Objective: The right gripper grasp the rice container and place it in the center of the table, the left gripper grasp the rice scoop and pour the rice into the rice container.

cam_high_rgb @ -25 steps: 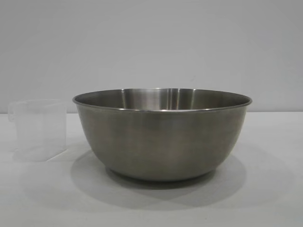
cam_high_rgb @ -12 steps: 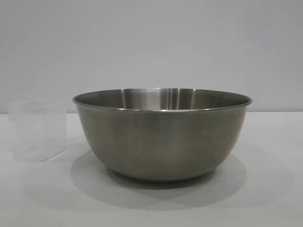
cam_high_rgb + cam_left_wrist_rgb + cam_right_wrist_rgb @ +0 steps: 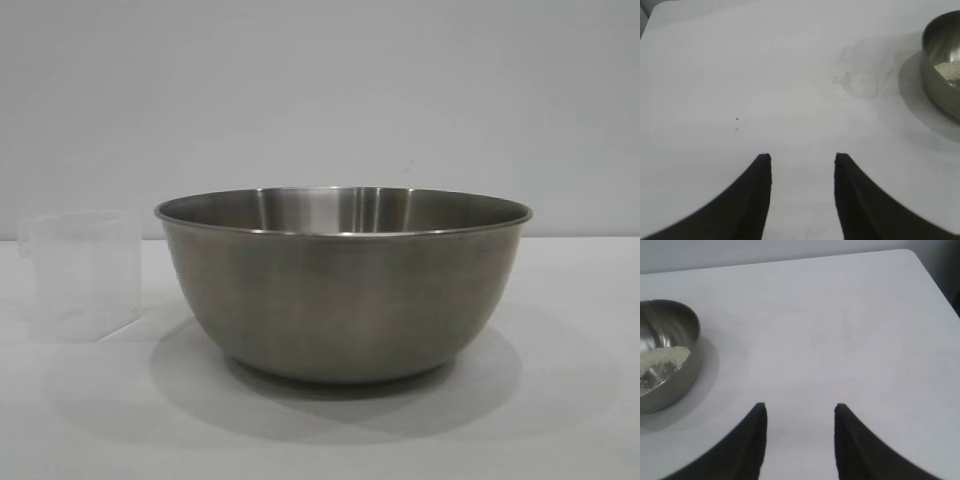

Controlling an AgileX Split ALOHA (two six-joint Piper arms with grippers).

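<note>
Outside view: I see the bowl (image 3: 343, 283) mid-desk (image 3: 560, 420), the scoop (image 3: 82, 275) upright just beside it. Left wrist: my left gripper (image 3: 803, 159) has fingers spread, holding nothing; rice (image 3: 950, 71) sits in the bowl. Right wrist: right gripper (image 3: 800, 407) likewise spread over bare desk.

A plain, pale grey wall (image 3: 320, 90) is seen behind the scene, unmarked and evenly lit. The far edge of the white table (image 3: 580, 400) meets it in a level line. Soft shadows are cast on the tabletop. In the right wrist view a rounded table corner is shown, with a dark strip beyond it.
</note>
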